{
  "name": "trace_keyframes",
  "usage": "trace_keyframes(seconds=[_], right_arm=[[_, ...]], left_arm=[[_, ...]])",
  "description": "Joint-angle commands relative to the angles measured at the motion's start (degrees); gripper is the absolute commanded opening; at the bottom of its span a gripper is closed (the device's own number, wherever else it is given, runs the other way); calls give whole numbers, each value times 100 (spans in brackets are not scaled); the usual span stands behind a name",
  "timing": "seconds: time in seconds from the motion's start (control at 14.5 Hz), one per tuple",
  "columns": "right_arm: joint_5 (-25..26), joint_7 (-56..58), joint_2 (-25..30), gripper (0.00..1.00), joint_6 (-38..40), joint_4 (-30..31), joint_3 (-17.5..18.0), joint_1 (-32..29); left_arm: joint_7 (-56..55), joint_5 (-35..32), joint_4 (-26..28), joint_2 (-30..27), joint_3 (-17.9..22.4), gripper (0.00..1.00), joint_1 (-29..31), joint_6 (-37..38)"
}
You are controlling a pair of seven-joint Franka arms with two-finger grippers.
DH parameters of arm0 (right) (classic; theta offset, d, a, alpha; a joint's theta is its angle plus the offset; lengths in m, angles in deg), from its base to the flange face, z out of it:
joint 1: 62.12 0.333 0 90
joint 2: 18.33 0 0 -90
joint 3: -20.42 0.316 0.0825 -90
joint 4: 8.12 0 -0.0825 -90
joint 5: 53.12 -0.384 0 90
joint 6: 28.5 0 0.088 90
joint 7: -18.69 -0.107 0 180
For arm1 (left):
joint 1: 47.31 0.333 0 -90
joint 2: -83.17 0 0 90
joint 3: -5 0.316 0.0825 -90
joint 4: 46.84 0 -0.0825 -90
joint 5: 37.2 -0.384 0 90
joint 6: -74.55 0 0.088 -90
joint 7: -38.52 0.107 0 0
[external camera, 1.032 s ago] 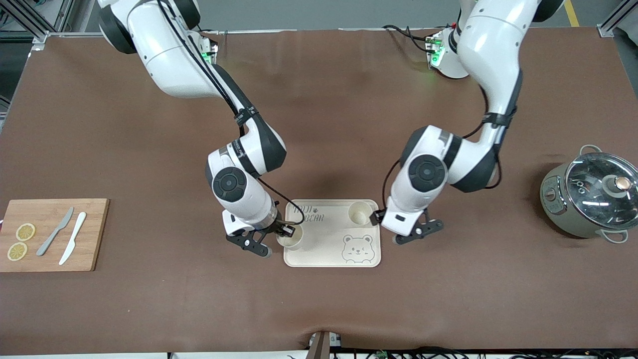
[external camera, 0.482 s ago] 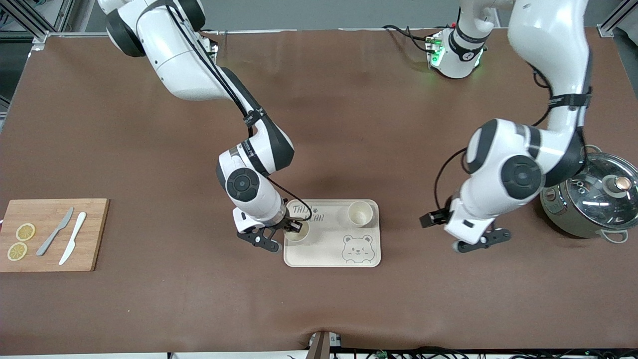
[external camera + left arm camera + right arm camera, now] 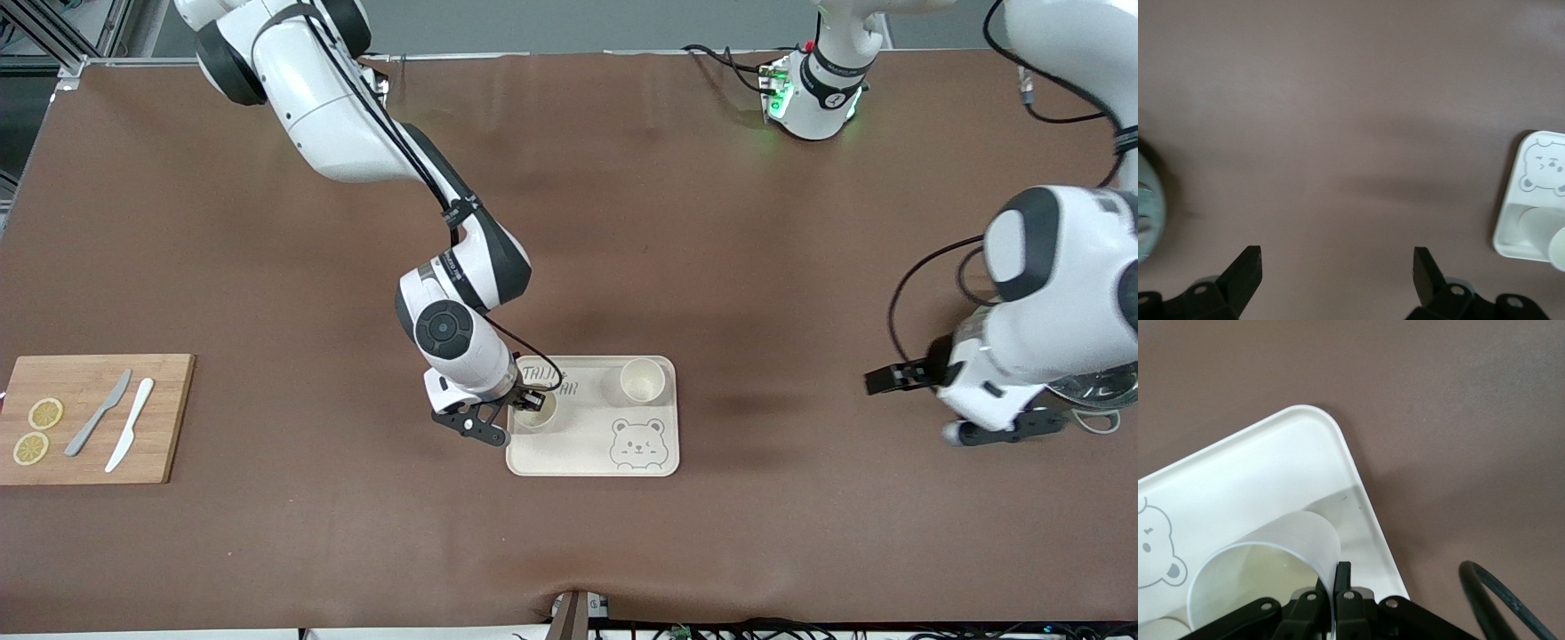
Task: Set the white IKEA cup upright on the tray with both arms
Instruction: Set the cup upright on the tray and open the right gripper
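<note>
The cream-white tray with a bear drawing lies on the brown table. One white cup stands upright and free in the tray's corner toward the left arm's end. My right gripper is shut on the rim of a second white cup, upright on the tray's corner toward the right arm's end. In the right wrist view my right gripper pinches the cup wall over the tray. My left gripper is open and empty, off the tray beside the pot. It is open in the left wrist view.
A grey-green pot with a glass lid stands at the left arm's end, mostly hidden by that arm. It also shows in the left wrist view. A wooden cutting board with two knives and lemon slices lies at the right arm's end.
My left arm has swung away from the tray toward the pot, leaving its cup standing. My right gripper has shifted its cup a little farther onto the tray.
</note>
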Motion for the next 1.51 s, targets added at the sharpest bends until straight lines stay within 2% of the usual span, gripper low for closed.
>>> trace_keyframes(seconds=[0.0, 0.07, 0.14, 0.21, 0.28, 0.34, 0.48, 0.83, 1.1, 1.44], right_arm=[[-106, 4, -24, 0, -74, 12, -17, 46], [-106, 4, -24, 0, -74, 21, -26, 46], [-106, 4, -33, 5, -74, 21, -17, 46], [-106, 4, -33, 29, -74, 21, -17, 37], [-106, -14, -33, 70, -74, 21, -17, 45], [-97, -23, -33, 100, -74, 21, -26, 46], [-88, -14, -16, 100, -65, 21, -26, 46], [-62, 74, 273, 100, 231, 30, -34, -25], [-88, 318, 1133, 100, 1539, 3, -26, -270], [-79, 1609, 2714, 100, 3920, 30, -52, -963]], left_arm=[[97, 33, 53, -184, 4, 100, -51, 90], [88, -37, 61, -280, 13, 100, -86, 116], [105, -220, 61, -403, -13, 100, -60, 221], [114, -301, 53, -474, -22, 100, -51, 300], [106, -301, 53, -596, -22, 100, -42, 327], [114, -258, 44, -650, -5, 100, -51, 327], [228, -301, 53, -843, 4, 100, -59, 467], [1397, -504, 105, -1195, 13, 100, -42, 951], [1328, -416, 79, -1502, -5, 100, -68, 1170], [1116, -398, 79, -1679, -5, 100, -226, 1232]])
